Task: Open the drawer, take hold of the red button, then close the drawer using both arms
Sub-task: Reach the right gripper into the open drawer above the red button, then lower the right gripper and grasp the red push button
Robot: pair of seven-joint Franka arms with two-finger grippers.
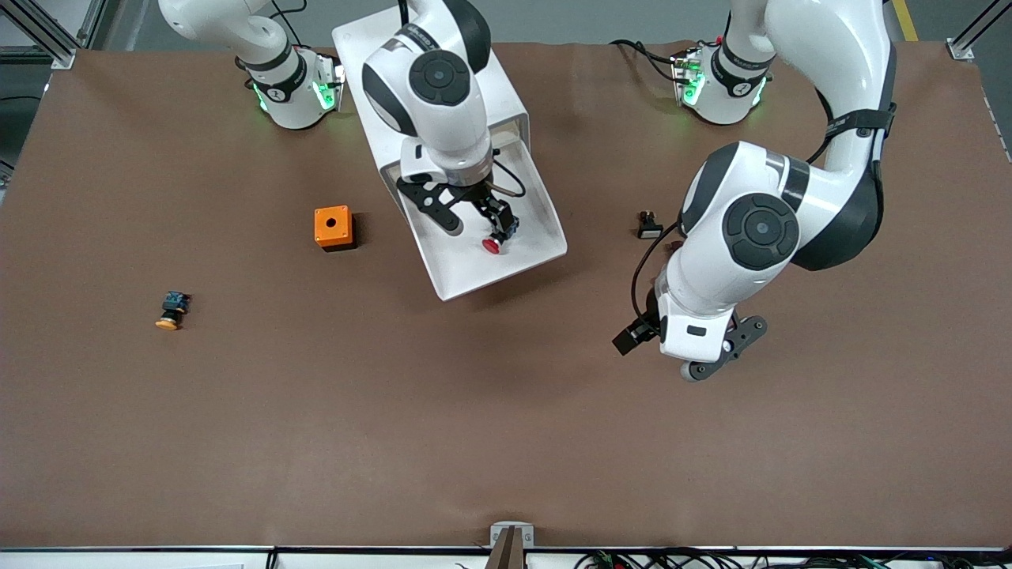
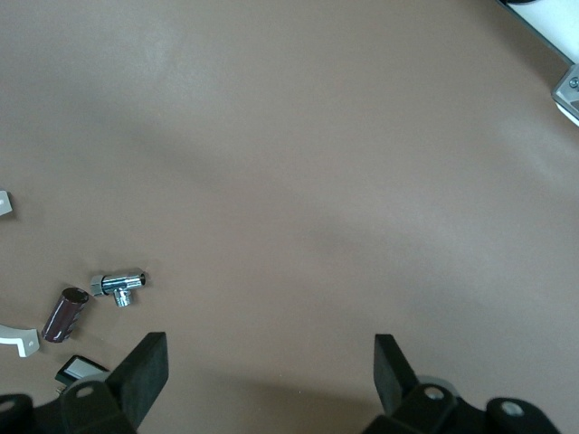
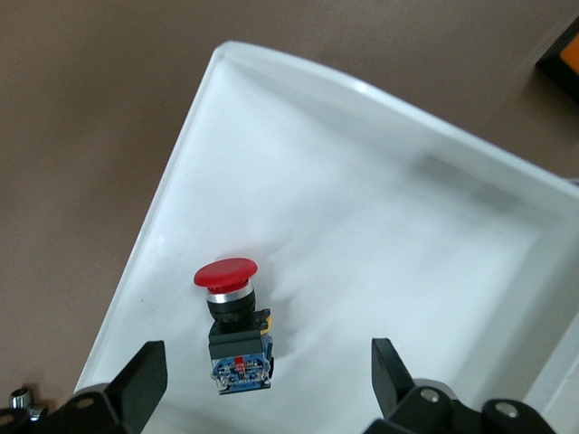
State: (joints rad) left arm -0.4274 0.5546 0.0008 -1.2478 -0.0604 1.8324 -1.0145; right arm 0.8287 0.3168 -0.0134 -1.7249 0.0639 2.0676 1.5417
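Note:
The drawer (image 1: 506, 275) stands pulled out of the white cabinet (image 1: 510, 99) toward the front camera. The button (image 1: 493, 243) lies on its side in the drawer, red cap toward the drawer's front. My right gripper (image 1: 473, 224) hangs open well above it. In the right wrist view the button (image 3: 232, 318) lies on the white drawer floor (image 3: 389, 208), its dark body well below the spread fingers of the right gripper (image 3: 267, 375), touching neither. My left gripper (image 1: 710, 357) waits open over bare table near the left arm's end, with nothing in the left gripper (image 2: 270, 366).
An orange box with a hole (image 1: 333, 227) sits beside the drawer toward the right arm's end. An orange-capped button (image 1: 171, 310) lies nearer the front camera. A small black-and-white part (image 1: 649, 226), a chrome fitting (image 2: 120, 286) and a dark cylinder (image 2: 65, 315) lie near the left arm.

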